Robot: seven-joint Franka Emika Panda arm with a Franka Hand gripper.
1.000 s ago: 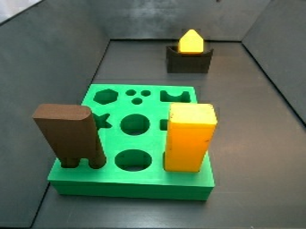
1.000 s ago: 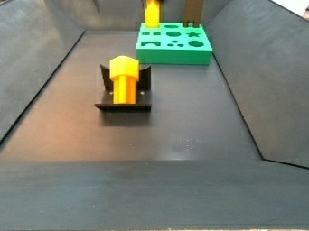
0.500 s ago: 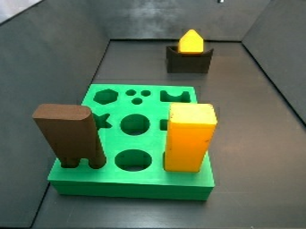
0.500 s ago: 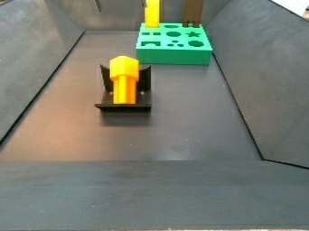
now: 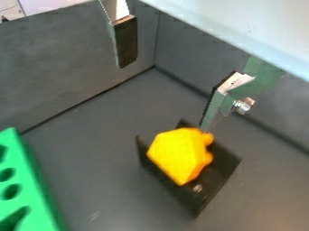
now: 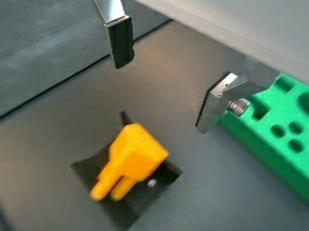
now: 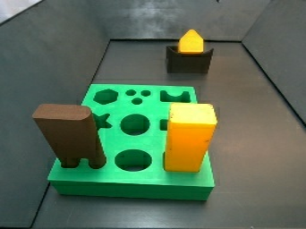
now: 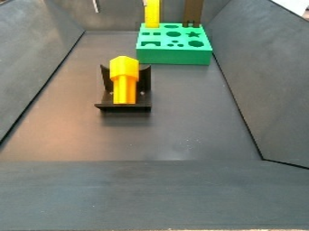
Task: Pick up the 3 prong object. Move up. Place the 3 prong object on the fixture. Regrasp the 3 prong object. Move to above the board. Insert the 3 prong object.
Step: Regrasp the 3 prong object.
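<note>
- The fingers (image 5: 126, 41) are flat silver plates with dark pads; in both wrist views they stand wide apart with nothing between them, one (image 6: 118, 41) on either side of open air above the piece; neither pad touches anything.
- The gripper (image 5: 179, 74) hangs above the fixture (image 5: 208, 185), clear of it and of the piece lying there; in both side views the gripper is out of the picture but for a fingertip at the top edge, so only the wrist views show it (image 6: 163, 81) clearly.
- The 3 prong object (image 5: 180, 153) is a small orange-yellow plastic block; in a wrist view short round prongs (image 6: 111, 183) stick out of one end, while the other end tapers to a blunt point; it lies lengthwise in the notch of the fixture (image 6: 135, 185), resting on it.
- In a side view the 3 prong object (image 7: 191, 40) shows as a yellow peaked shape sitting on top of the dark fixture (image 7: 189, 60) near the far wall; in a side view (image 8: 123, 77) it lies along the fixture (image 8: 123, 101), well apart from the board (image 8: 176, 47).
- The board (image 7: 131, 136) is a flat bright green slab with shaped holes: circles, a hexagon, a star, three small dots; its edge also appears in both wrist views (image 5: 22, 189) (image 6: 276, 126), beside the fixture but apart from it.
- On the board stand a tall brown block (image 7: 66, 134) and a tall yellow-orange block (image 7: 189, 136), both upright in holes along one edge; the three small dots (image 7: 138, 94) lie bare between the hexagon hole and a notched hole.
</note>
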